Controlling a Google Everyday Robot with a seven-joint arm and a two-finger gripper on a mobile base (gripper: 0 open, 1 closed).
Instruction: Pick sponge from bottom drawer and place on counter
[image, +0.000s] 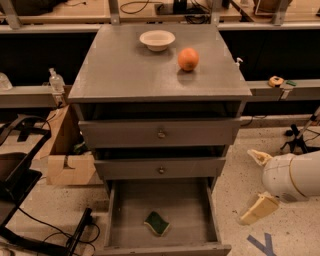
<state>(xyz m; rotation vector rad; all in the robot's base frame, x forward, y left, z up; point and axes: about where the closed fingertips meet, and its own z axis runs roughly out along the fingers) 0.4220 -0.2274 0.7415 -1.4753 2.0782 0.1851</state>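
Observation:
The dark-green sponge (157, 223) lies flat on the floor of the open bottom drawer (113, 212), near its front and middle. The counter (125, 75) is the grey top of the cabinet. My gripper (258, 183) is low at the right of the cabinet, outside the drawer and about level with it. Its two pale fingers (259, 208) stand wide apart and hold nothing. The white arm behind it runs off the right edge.
A white bowl (157, 40) and an orange (188, 59) sit on the counter's far half. The two upper drawers with knobs (161, 134) are slightly out. A cardboard box (65, 155) and cables lie left of the cabinet; a bench runs behind.

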